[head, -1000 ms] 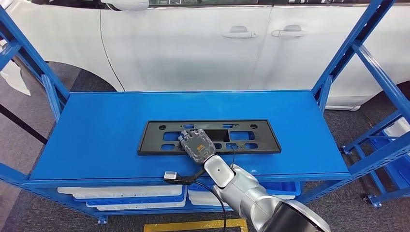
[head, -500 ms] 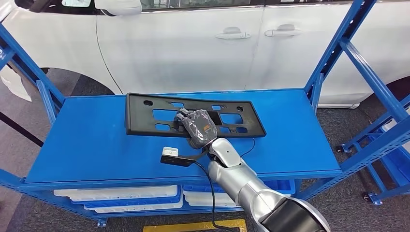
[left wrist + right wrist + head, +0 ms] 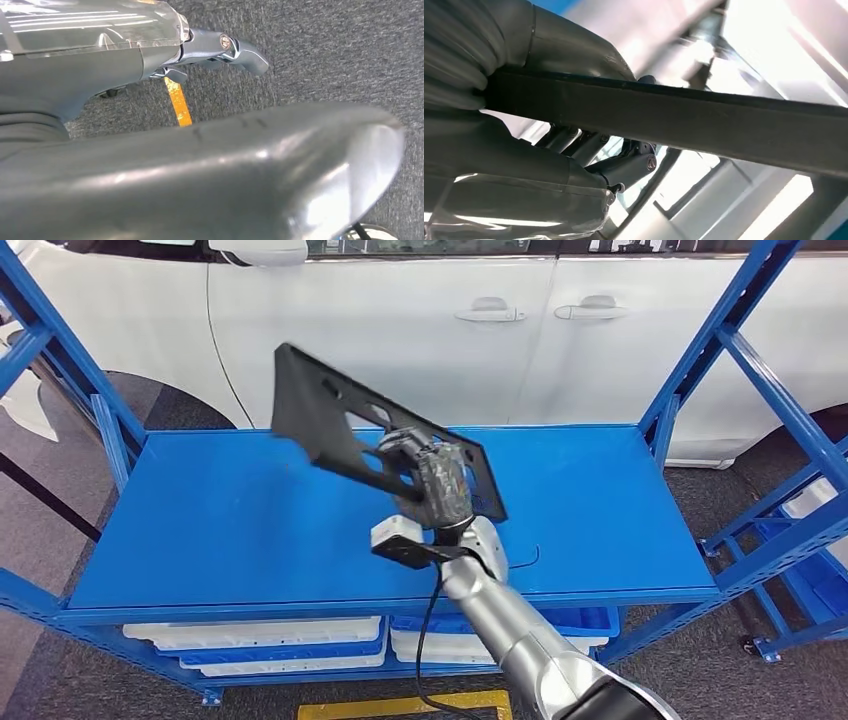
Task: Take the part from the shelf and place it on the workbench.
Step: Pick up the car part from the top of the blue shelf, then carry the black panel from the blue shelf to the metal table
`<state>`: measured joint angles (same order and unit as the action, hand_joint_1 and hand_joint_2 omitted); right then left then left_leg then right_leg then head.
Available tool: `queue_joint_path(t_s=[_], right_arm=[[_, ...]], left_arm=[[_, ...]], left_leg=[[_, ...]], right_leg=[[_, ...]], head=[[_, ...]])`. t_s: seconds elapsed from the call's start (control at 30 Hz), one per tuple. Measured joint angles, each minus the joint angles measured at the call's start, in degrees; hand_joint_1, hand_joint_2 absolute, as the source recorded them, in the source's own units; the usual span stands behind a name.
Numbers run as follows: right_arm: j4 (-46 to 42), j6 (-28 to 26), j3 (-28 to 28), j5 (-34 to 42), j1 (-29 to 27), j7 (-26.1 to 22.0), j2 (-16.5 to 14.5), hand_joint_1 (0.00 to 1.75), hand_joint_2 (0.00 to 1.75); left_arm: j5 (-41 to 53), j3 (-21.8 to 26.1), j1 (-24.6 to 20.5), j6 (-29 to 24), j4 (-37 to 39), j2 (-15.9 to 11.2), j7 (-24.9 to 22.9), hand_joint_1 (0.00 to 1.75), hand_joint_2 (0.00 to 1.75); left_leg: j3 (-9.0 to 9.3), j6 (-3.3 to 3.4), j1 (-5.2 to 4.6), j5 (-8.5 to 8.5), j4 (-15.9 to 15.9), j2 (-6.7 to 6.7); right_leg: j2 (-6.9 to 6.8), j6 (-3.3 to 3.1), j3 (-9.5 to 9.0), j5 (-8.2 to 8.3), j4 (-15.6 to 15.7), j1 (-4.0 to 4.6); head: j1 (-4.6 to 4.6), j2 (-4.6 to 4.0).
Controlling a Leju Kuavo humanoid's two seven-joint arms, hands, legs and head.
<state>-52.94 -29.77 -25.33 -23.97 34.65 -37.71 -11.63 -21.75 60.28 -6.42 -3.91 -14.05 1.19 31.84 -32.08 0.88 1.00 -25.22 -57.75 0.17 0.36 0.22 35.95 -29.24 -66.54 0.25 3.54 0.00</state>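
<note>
Your right hand (image 3: pixel 432 483) is gripping the flat black plastic slotted plate (image 3: pixel 330 415) near its middle, its long axis tilting up leftward above the blue metal shelf (image 3: pixel 200 530).

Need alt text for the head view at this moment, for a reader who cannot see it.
The robot's right hand holds a flat black part tilted in the air above a blue shelf. A white car stands behind the shelf, and white trays sit on the level below.

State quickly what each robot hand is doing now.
Left hand: hangs over the floor, open.
Right hand: holding the black licence plate frame.
</note>
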Motion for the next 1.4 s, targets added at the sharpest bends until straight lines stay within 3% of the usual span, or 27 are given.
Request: queue_joint_path(t_s=[0.07,0.1,0.17,0.23,0.3,0.37,0.4,0.43,0.5,0.57,0.6,0.73,0.8,0.87,0.9,0.93,0.97,1.03,1.1,1.23,1.3,1.37,1.4], right_arm=[[-10.9,5.5,-0.1,10.6,-2.8,-1.3,2.2,1.75,1.75],[-15.7,8.3,-0.2,14.8,-4.4,-1.6,3.1,1.75,1.75],[-24.7,13.4,-0.5,21.4,-7.7,-1.7,4.7,1.75,1.75],[-32.8,17.7,-0.9,25.9,-9.7,-1.5,5.8,1.75,1.75],[-39.8,21.5,-1.1,29.2,-10.8,-1.4,6.4,1.75,1.75],[-45.3,24.8,-1.3,31.3,-12.2,-1.5,7.2,1.75,1.75],[-47.5,26.0,-1.4,31.9,-13.0,-1.6,7.6,1.75,1.75],[-49.3,27.1,-1.4,32.4,-13.8,-1.6,7.9,1.75,1.75],[-52.0,29.4,-1.6,33.7,-14.9,-1.6,8.4,1.75,1.75],[-53.8,31.8,-1.8,35.5,-15.4,-1.4,8.8,1.75,1.75],[-54.4,33.0,-2.0,36.6,-15.5,-1.1,9.0,1.75,1.75],[-55.6,38.5,-2.7,42.6,-15.6,2.7,9.4,1.75,1.75],[-56.0,41.6,-3.4,44.8,-15.6,4.1,9.5,1.75,1.75],[-56.4,44.4,-4.4,46.1,-15.8,4.8,9.7,1.75,1.75],[-56.5,45.4,-4.9,46.5,-15.9,5.1,9.8,1.75,1.75],[-56.7,45.9,-5.5,46.8,-15.9,5.4,10.0,1.75,1.75],[-56.8,46.2,-6.1,47.1,-15.8,5.7,10.3,1.75,1.75],[-57.0,45.8,-7.2,48.0,-15.5,6.0,10.8,1.75,1.75],[-56.9,45.0,-8.0,48.9,-15.1,5.5,11.6,1.75,1.75],[-56.2,44.2,-9.3,50.0,-14.5,4.2,13.4,1.75,1.75],[-55.9,44.2,-9.6,50.1,-14.3,4.1,13.8,1.75,1.75],[-55.7,44.2,-9.8,50.2,-14.2,4.1,13.9,1.75,1.75],[-55.7,44.2,-9.8,50.2,-14.1,4.1,13.9,1.75,1.75]], left_arm=[[0.0,0.1,0.0,0.6,0.1,0.3,0.0,0.00,0.00],[0.0,0.2,0.0,0.7,0.1,0.4,0.2,0.00,0.00],[0.0,0.6,0.1,1.0,0.1,0.3,0.6,0.00,0.00],[0.0,1.0,0.2,1.1,0.1,0.3,1.1,0.00,0.00],[0.0,1.4,0.3,1.1,0.1,0.3,1.4,0.00,0.00],[0.0,1.6,0.4,1.0,0.1,0.3,1.7,0.00,0.00],[0.0,1.7,0.4,1.0,0.1,0.3,1.8,0.00,0.00],[0.0,1.7,0.5,1.0,0.1,0.3,1.8,0.00,0.00],[0.0,1.8,0.4,0.9,0.1,0.3,1.8,0.00,0.00],[0.0,1.9,0.2,0.9,0.1,0.3,1.9,0.00,0.00],[0.0,1.9,0.1,0.9,0.1,0.3,1.9,0.00,0.00],[-0.1,2.0,-0.2,0.8,0.1,0.3,1.9,0.00,0.00],[-0.2,2.1,-0.3,0.9,0.1,0.3,1.9,0.00,0.00],[-0.2,2.2,-0.4,1.0,0.1,0.2,1.8,0.00,0.00],[-0.2,2.3,-0.4,1.1,0.1,0.2,1.6,0.00,0.00],[-0.2,2.4,-0.4,1.0,0.1,0.1,1.4,0.00,0.00],[-0.2,2.4,-0.5,1.0,0.1,0.1,1.1,0.00,0.00],[-0.2,2.4,-0.6,1.0,0.1,0.0,0.8,0.00,0.00],[-0.2,2.4,-0.7,0.9,0.1,-0.1,0.6,0.00,0.00],[-0.3,2.4,-0.7,0.8,0.1,-0.4,0.7,0.00,0.00],[-0.3,2.4,-0.7,0.8,0.1,-0.6,0.7,0.00,0.00],[-0.3,2.4,-0.7,0.8,0.1,-0.8,0.7,0.00,0.00],[-0.3,2.4,-0.7,0.8,0.1,-0.8,0.7,0.00,0.00]], left_leg=[[0.03,-0.16,-0.29,-0.04,0.0,-0.11],[-0.02,-0.34,-0.31,-0.05,0.0,-0.16],[-0.22,-0.86,-0.35,0.06,0.2,-0.24],[-0.85,-1.33,-0.51,-0.58,-0.6,-0.25],[-3.01,-1.79,-0.42,-3.55,-5.3,-0.25],[-6.47,-2.29,-0.22,-7.09,-12.8,-0.22],[-7.68,-2.48,-0.14,-7.62,-15.2,-0.22],[-7.97,-2.60,-0.09,-7.04,-15.6,-0.21],[-5.42,-2.60,0.02,-3.07,-9.8,-0.14],[-2.24,-2.10,-0.11,-0.41,-3.0,0.02],[-1.52,-1.77,-0.22,-0.05,-1.3,0.07],[-1.36,-0.46,-0.19,-0.02,-0.4,-0.02],[-1.18,0.07,0.02,0.14,-0.1,0.01],[-1.21,0.29,0.00,0.12,-0.1,0.01],[-1.21,0.30,-0.01,0.12,-0.2,0.01],[-1.21,0.29,-0.01,0.12,-0.3,0.00],[-1.19,0.25,0.00,0.12,-0.4,-0.05],[-1.15,0.03,0.01,0.05,-0.5,-0.22],[-1.32,-0.53,-0.12,0.09,-0.7,-0.41],[-1.79,-1.93,-0.12,0.07,-0.8,-0.51],[-2.98,-2.32,-0.01,-2.71,-3.9,-0.49],[-4.26,-2.44,0.06,-5.48,-7.3,-0.47],[-4.52,-2.46,0.06,-5.94,-8.0,-0.46]], right_leg=[[0.09,-1.27,-3.61,2.49,7.2,0.57],[0.09,-1.64,-4.29,2.84,8.9,0.81],[-0.01,-1.77,-4.04,3.14,9.4,0.81],[-0.11,-1.85,-4.00,3.85,10.0,0.29],[-0.27,-1.96,-4.09,4.25,10.5,-0.11],[-0.43,-2.13,-4.06,4.14,10.5,-0.10],[-0.50,-2.15,-4.06,4.01,10.4,-0.08],[-0.51,-2.11,-4.06,3.85,10.3,-0.09],[-0.44,-1.91,-4.14,3.32,9.7,-0.14],[-0.33,-1.48,-4.00,2.74,9.0,0.01],[-0.29,-1.23,-3.85,2.58,8.7,0.10],[-0.27,-0.16,-3.41,1.85,7.9,0.04],[-0.27,0.45,-1.47,-0.84,3.6,-0.15],[-0.29,0.87,2.37,-4.34,-4.2,-0.44],[-0.30,1.00,3.93,-5.16,-7.2,-0.61],[-0.31,1.09,4.60,-4.89,-8.2,-0.77],[-0.32,1.11,4.12,-3.52,-6.9,-0.91],[-0.23,0.90,0.57,0.58,0.7,-1.09],[-0.06,0.52,-2.13,2.89,6.8,-0.90],[-0.06,-0.66,-2.07,3.84,8.2,-0.76],[-0.28,-1.51,-1.76,4.56,8.7,-0.95],[-0.37,-1.85,-1.44,4.88,8.8,-0.87],[-0.38,-1.86,-1.38,4.92,8.8,-0.85]], head=[[-0.01,0.00],[-0.02,0.00],[-0.04,0.00],[-0.02,0.00],[-0.02,0.00],[-0.03,0.00],[-0.03,0.00],[-0.02,0.00],[-0.02,0.00],[-0.02,0.00],[-0.03,0.00],[-0.03,0.00],[-0.04,0.00],[-0.04,0.00],[-0.04,0.00],[-0.04,0.00],[-0.04,0.00],[-0.04,0.00],[-0.04,0.00],[-0.02,0.00],[-0.02,0.00],[-0.02,0.00],[-0.02,0.00]])
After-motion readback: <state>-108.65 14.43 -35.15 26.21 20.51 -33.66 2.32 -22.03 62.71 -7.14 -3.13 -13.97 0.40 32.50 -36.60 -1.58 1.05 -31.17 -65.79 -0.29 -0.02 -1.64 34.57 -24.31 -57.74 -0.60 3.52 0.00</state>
